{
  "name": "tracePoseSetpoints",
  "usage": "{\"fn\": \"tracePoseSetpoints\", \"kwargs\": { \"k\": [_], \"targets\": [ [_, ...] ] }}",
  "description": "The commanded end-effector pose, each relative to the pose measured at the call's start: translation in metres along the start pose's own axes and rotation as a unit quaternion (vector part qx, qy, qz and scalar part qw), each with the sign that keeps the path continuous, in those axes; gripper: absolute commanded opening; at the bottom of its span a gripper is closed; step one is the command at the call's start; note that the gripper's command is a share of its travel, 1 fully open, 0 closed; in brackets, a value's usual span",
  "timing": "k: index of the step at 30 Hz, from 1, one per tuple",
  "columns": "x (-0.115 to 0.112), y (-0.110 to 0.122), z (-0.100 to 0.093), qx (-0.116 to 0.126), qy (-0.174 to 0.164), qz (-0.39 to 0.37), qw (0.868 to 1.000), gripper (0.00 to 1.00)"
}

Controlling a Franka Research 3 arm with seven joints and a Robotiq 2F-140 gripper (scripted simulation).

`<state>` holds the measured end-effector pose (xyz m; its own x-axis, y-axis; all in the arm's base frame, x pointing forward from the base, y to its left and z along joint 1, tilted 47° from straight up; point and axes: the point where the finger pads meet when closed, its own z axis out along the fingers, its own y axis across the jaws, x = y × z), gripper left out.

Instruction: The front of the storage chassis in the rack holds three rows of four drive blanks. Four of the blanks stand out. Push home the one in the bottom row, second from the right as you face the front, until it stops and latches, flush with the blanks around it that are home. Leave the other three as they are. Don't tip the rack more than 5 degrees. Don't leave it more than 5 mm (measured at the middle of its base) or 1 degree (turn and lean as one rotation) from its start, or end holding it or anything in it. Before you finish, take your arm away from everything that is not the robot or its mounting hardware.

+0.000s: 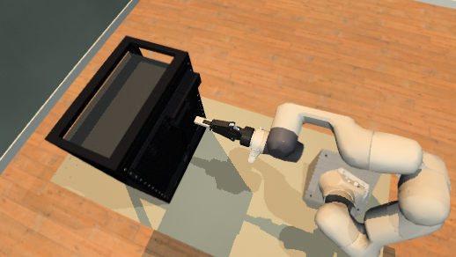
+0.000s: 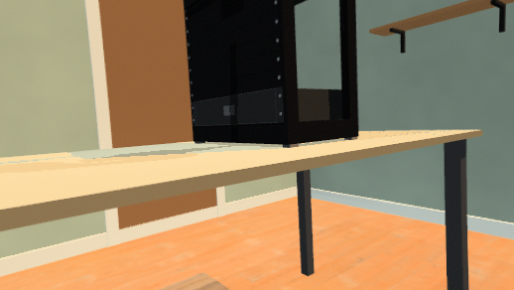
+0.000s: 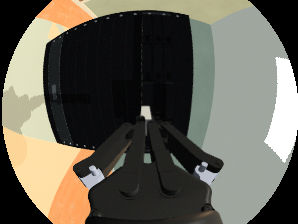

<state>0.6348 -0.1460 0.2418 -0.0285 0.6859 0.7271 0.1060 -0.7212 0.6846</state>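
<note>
1. Looking down in the top view: the tall black open-frame metal rack (image 1: 182, 56) stands on the pale wooden table (image 1: 260, 207), its front face turned toward the white seven-joint arm (image 1: 352, 141). The black two-finger gripper (image 1: 200, 121) is fully closed with nothing between its fingers; its pale tips sit just at the rack's front. Whether they touch cannot be told.
2. Top view, target: individual drive blanks are lost in the dark front, so the bottom-row blank, second from the right, cannot be singled out; it should lie low on that face, near the tips.
3. Exterior view: rack seen from a low side angle; a grey translucent panel (image 2: 238, 107) crosses its lower part. Gripper not visible here.
4. Wrist view: closed fingers point straight at the dark chassis front (image 3: 100, 76); faint grid lines only.
5. Handling judgement: the blank is likely a stiff, light slider with latch resistance at the end. No grasp is needed; press its face centre squarely with the closed tips. The rack is freestanding, so a hard or off-axis shove could slide or tip it.
</note>
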Motion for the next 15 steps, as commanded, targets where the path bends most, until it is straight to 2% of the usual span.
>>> {"fn": "tracePoseSetpoints", "kwargs": {
  "k": [1,6,8,11,15],
  "targets": [
    [0.0,0.004,0.002,-0.006,-0.002,-0.002,1.0,0.0],
    [0.0,0.004,0.026,-0.006,-0.002,-0.002,1.0,0.0],
    [0.0,0.004,0.026,-0.006,-0.002,-0.002,1.0,0.0],
    [0.0,0.005,0.038,-0.006,-0.002,-0.002,1.0,0.0],
    [0.0,0.005,0.039,-0.006,-0.002,-0.002,1.0,0.0]
  ]
}}
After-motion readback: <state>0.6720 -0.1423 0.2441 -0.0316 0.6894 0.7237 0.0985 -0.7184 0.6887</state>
